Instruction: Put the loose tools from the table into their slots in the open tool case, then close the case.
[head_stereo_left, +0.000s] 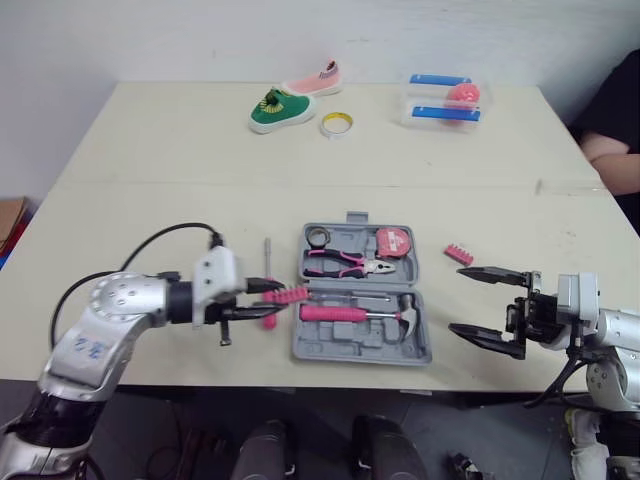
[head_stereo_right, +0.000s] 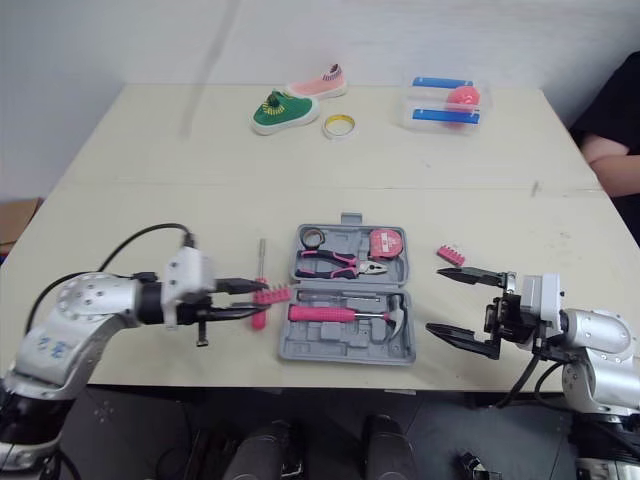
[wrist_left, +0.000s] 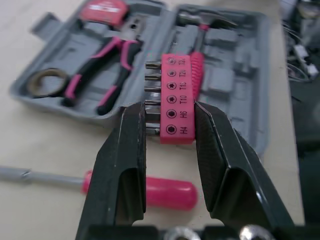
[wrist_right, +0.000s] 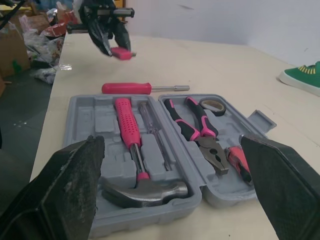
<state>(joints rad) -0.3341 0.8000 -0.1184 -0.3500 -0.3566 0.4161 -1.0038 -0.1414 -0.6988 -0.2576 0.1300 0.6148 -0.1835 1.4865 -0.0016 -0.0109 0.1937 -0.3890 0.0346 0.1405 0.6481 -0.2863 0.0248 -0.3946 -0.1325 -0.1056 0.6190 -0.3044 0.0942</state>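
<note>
The grey tool case (head_stereo_left: 330, 350) lies open at the table's front middle, holding a pink hammer (head_stereo_left: 360, 313), pink pliers (head_stereo_left: 345, 263), a tape measure (head_stereo_left: 392, 242) and a tape roll (head_stereo_left: 318, 237). My left gripper (head_stereo_left: 268, 300) is shut on a pink bit holder (wrist_left: 177, 100), held just left of the case's front half. A pink-handled screwdriver (head_stereo_left: 267, 290) lies on the table under it. A second pink bit holder (head_stereo_left: 458, 254) lies right of the case. My right gripper (head_stereo_left: 483, 304) stands open right of the case, holding nothing.
At the table's far side sit a green shoe (head_stereo_left: 278, 109), a pink shoe (head_stereo_left: 315, 80), a tape ring (head_stereo_left: 337, 123) and a clear box (head_stereo_left: 443, 100) with blue and pink items. A person's arm (head_stereo_left: 612, 158) rests at the right edge.
</note>
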